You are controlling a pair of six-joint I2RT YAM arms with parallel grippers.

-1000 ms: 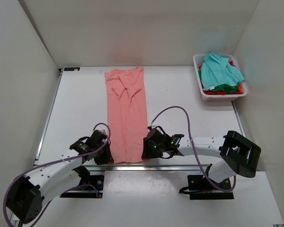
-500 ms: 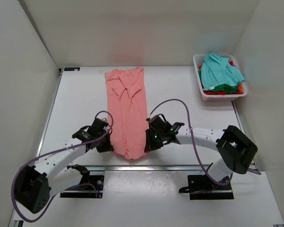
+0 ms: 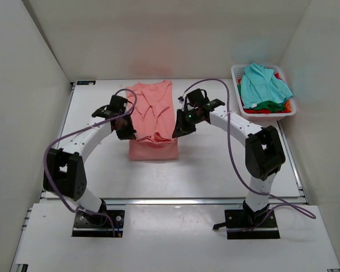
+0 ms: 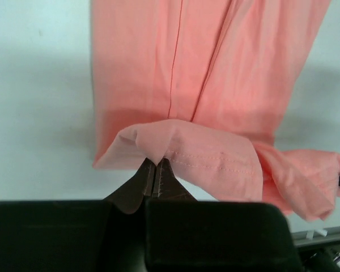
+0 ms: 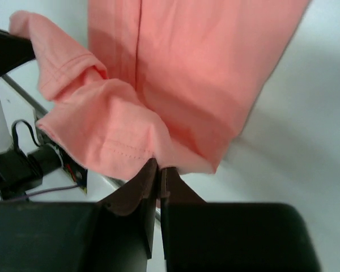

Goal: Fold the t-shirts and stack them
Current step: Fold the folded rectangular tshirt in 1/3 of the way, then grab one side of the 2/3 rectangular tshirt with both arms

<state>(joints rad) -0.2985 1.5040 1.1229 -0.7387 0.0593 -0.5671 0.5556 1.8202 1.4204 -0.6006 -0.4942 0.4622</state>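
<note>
Mid-fold, with left gripper (image 4: pixel 153 168) and right gripper (image 5: pixel 158 171) each clamped on a hem corner of the salmon-pink soft cloth t-shirt (image 3: pixel 153 151), held over its middle at the centre of the white table (image 3: pixel 215 164). Next, likely: lower hem onto the shirt's middle, lay flat, let go.

I see both arms stretched far forward from their bases, elbows bowed outward, left gripper (image 3: pixel 128 134) and right gripper (image 3: pixel 177 134) tilted down and inward, both jaws pinched shut on the pink t-shirt (image 3: pixel 153 148)

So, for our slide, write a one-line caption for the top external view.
Left gripper and right gripper, each shut on the pink t-shirt, hold its hem folded back over it.
</note>
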